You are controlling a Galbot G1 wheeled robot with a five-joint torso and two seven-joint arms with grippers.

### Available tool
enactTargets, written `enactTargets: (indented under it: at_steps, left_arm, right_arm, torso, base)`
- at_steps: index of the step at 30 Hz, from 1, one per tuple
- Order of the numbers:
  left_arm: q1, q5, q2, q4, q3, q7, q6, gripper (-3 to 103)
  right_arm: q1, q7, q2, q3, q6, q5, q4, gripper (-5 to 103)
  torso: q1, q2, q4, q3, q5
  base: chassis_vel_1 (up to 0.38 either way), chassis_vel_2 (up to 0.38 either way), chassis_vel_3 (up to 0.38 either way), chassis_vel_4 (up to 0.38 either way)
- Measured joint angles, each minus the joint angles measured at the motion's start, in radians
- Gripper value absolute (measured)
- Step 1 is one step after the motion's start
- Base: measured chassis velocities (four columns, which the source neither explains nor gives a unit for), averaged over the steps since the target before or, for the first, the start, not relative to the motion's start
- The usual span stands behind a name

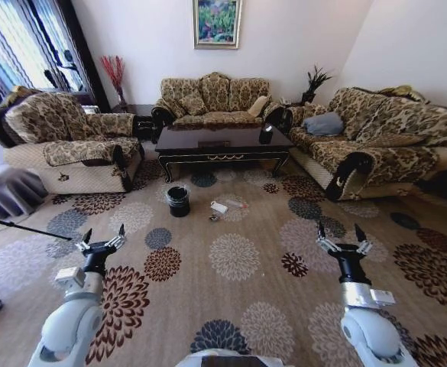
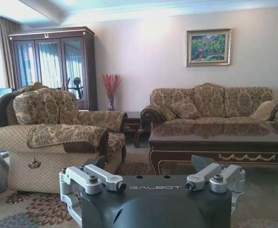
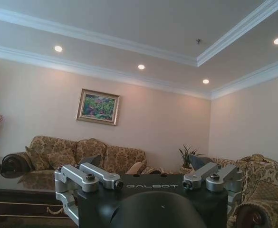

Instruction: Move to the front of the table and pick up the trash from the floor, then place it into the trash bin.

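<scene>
Both tools, left tool [image 1: 102,237] and right tool [image 1: 343,235], hang over the carpet with fingers apart, holding nothing. Trash [image 1: 220,208] lies on the floor beside the trash bin [image 1: 178,201], before the tabletop [image 1: 221,140].

Head camera high, downward; wrist cameras low, left toward table [image 1: 223,143], right tilted upward.

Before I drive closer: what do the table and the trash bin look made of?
The table looks like glossy dark brown wood: its top mirrors the sofa, with gold trim along the apron. The trash bin appears black, lined with a shiny bag, probably plastic.
</scene>
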Motion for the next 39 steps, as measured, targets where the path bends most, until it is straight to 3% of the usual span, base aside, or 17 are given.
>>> enactTargets:
  at_steps: [8, 32, 37, 39]
  left_arm:
    - [-0.014, 0.013, -0.012, 0.011, 0.010, -0.009, -0.016, 100]
    - [0.006, 0.023, -0.044, 0.004, 0.010, -0.011, -0.022, 100]
    - [0.008, 0.025, -0.045, 0.000, 0.010, 0.001, -0.023, 100]
    - [0.008, 0.025, -0.045, -0.001, 0.010, 0.009, -0.025, 100]
  right_arm:
    - [0.007, 0.015, 0.010, 0.000, -0.019, 0.014, -0.004, 100]
    - [0.022, 0.031, 0.024, -0.001, -0.023, -0.007, -0.022, 100]
    - [0.027, 0.049, 0.035, -0.002, -0.098, 0.000, 0.012, 100]
    - [0.034, 0.080, 0.037, -0.011, -0.161, 0.023, 0.043, 100]
  torso:
    - [-0.008, -0.018, -0.0003, -0.010, 0.0001]
    - [-0.066, -0.147, -0.0002, -0.080, 0.0000]
    - [-0.077, -0.171, -0.0002, -0.093, 0.0000]
    - [-0.084, -0.185, -0.0002, -0.101, 0.0000]
  base:
    - [0.000, 0.000, 0.000, 0.000]
    - [0.000, 0.000, 0.000, 0.000]
    - [0.000, 0.000, 0.000, 0.000]
    - [0.000, 0.000, 0.000, 0.000]
